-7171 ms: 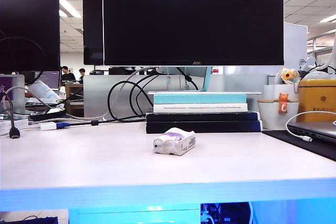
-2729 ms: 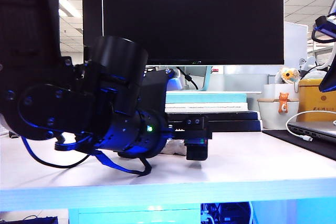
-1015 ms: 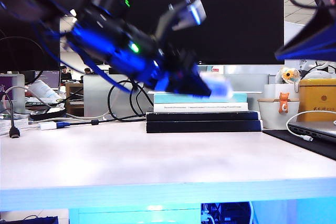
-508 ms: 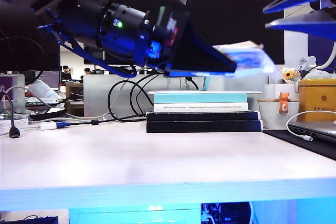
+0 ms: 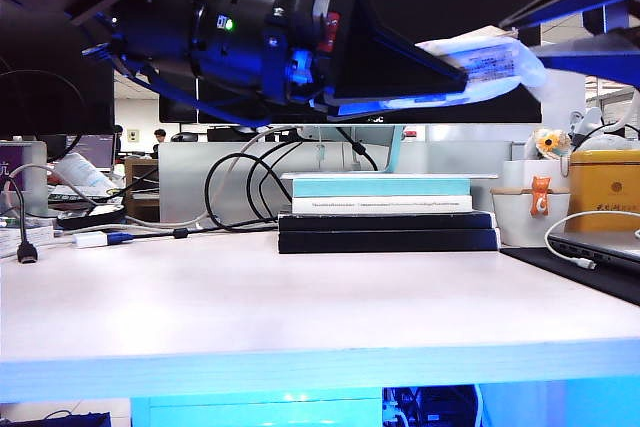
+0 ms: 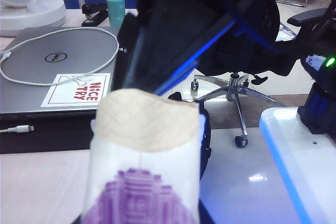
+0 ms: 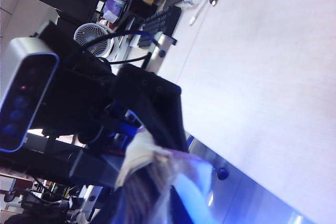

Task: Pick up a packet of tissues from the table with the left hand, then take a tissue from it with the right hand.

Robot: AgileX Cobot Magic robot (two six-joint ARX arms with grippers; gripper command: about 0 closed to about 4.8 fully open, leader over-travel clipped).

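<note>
Exterior view: the left gripper (image 5: 450, 77) is clamped on the packet of tissues (image 5: 485, 62), held high above the table (image 5: 300, 307), so pickup looks done. Right gripper (image 5: 575, 22) sits just right of it, fingers slightly parted and empty. A beige tissue (image 6: 148, 124) protrudes from the packet's open end; pulling remains.
</note>
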